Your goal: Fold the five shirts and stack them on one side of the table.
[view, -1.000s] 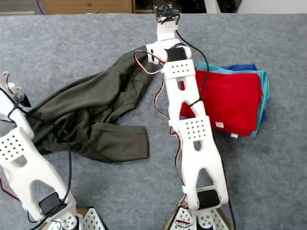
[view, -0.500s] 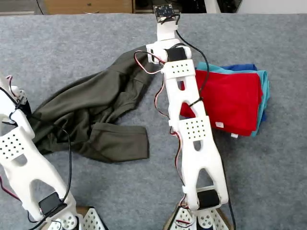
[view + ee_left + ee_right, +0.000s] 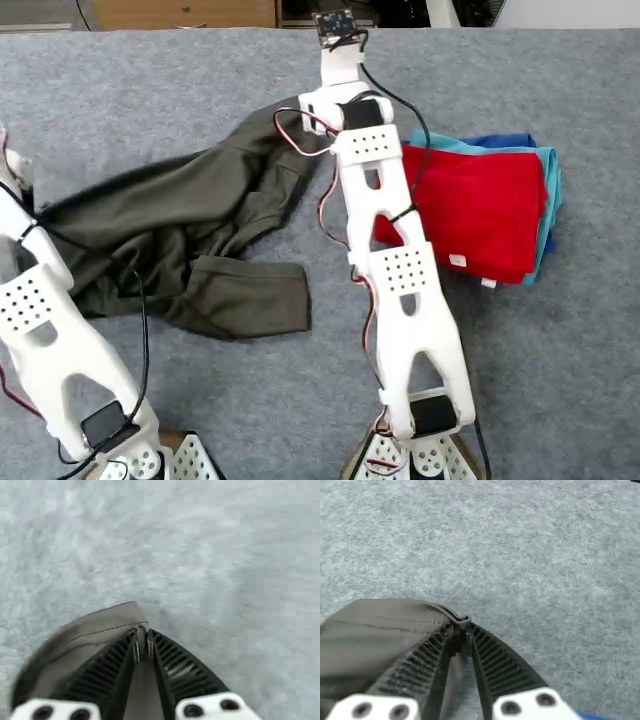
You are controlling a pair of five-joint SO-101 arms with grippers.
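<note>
An olive-green shirt (image 3: 190, 240) lies crumpled across the left half of the grey table. My left gripper (image 3: 142, 642) is shut on the shirt's hem (image 3: 95, 630) at the table's far left edge. At the back middle of the table, my right gripper (image 3: 462, 637) is shut on another corner of the same shirt (image 3: 380, 625). In the high view the right arm (image 3: 385, 240) stretches from the front to that corner, and the left arm (image 3: 45, 320) stands at the left.
A stack of folded shirts sits at the right, a red one (image 3: 480, 210) on top of a teal one (image 3: 550, 180) and a blue one (image 3: 505, 140). Bare grey table (image 3: 560, 350) lies in front of the stack.
The left gripper has moved farther left and back and has just shut on its shirt corner. The right arm has shifted slightly toward the back left.
</note>
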